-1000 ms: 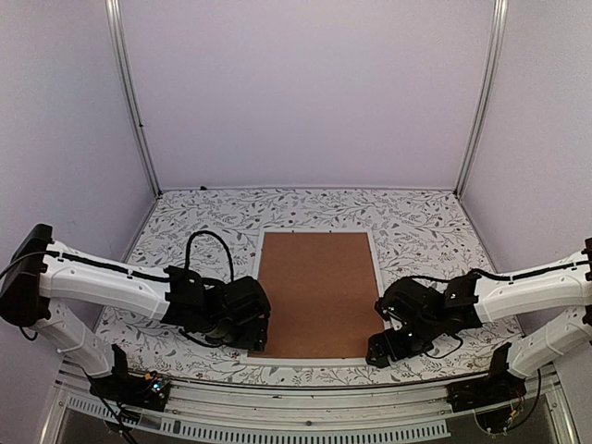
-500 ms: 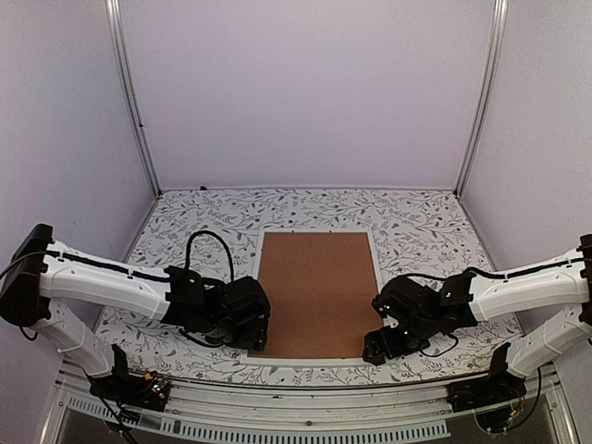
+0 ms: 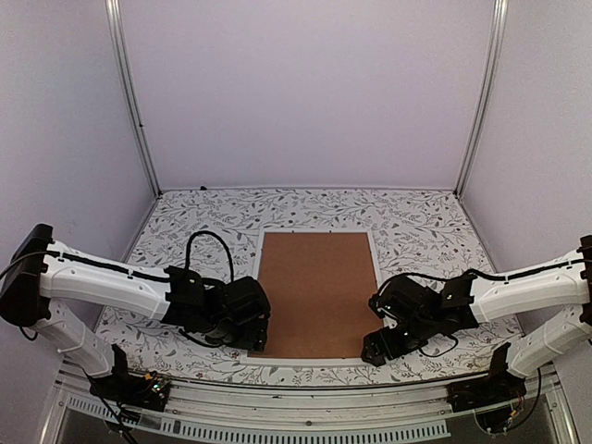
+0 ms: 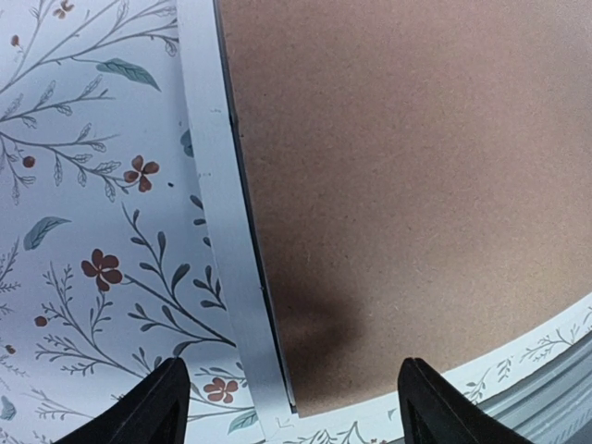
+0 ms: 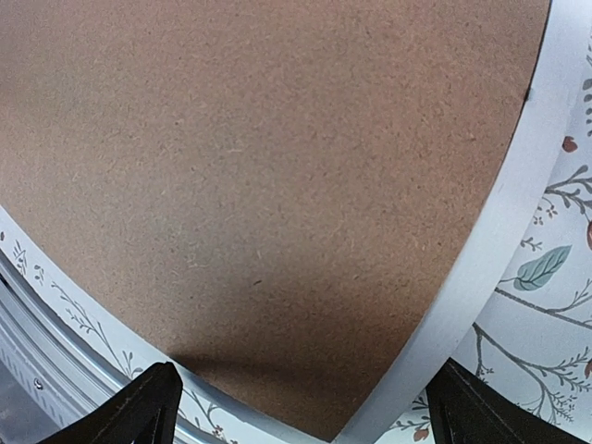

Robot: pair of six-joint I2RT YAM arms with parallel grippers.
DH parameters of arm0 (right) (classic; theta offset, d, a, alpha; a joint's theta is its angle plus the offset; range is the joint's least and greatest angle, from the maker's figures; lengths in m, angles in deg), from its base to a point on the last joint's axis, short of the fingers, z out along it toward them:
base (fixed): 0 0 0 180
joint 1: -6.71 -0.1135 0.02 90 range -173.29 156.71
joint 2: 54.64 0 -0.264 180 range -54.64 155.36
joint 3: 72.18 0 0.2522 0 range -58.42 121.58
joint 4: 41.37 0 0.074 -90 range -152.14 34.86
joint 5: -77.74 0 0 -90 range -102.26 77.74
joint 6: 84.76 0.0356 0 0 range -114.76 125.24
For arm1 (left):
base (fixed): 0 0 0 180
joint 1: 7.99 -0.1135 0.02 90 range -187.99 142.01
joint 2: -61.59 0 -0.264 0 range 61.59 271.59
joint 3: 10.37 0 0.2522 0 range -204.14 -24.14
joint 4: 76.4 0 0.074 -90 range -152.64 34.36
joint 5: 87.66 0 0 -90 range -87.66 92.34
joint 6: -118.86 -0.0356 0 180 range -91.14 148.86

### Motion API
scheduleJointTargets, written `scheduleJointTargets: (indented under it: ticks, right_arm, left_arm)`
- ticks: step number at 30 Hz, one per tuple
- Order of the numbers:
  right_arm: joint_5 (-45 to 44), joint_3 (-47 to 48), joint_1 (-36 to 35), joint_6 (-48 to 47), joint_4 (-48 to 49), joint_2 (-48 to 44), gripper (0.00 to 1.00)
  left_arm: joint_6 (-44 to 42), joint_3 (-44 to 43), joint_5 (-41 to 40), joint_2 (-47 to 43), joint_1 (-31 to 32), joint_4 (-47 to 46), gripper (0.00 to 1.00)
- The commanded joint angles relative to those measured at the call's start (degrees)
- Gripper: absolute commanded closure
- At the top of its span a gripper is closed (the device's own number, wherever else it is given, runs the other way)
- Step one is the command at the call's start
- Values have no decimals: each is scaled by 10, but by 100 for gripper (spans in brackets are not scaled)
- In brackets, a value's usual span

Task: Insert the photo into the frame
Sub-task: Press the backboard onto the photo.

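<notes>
The white frame lies flat mid-table with a brown backing board filling it. The photo is hidden. My left gripper hovers open over the frame's near left corner; in the left wrist view its black fingertips straddle the frame's rim and the backing board, holding nothing. Over the near right corner my right gripper is open too. The right wrist view shows its gripper above the board and the rim, with nothing held.
A floral-patterned cloth covers the table around the frame. A metal rail runs along the near edge behind the arm bases. Plain walls with aluminium uprights close in the sides and back.
My right gripper has crept slightly left and nearer, towards the frame's near right corner. The left arm has not moved. Both grippers have stayed open.
</notes>
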Motion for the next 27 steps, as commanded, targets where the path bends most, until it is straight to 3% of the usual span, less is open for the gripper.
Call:
scheduleJointTargets:
  ticks: [1, 27]
  right_arm:
    - [2, -23, -6, -19, 3, 8, 4]
    - [-57, -69, -16, -2, 63, -23, 6]
  left_arm:
    - [-4, 3, -5, 8, -4, -1, 21]
    - [-2, 10, 0, 11, -5, -6, 21]
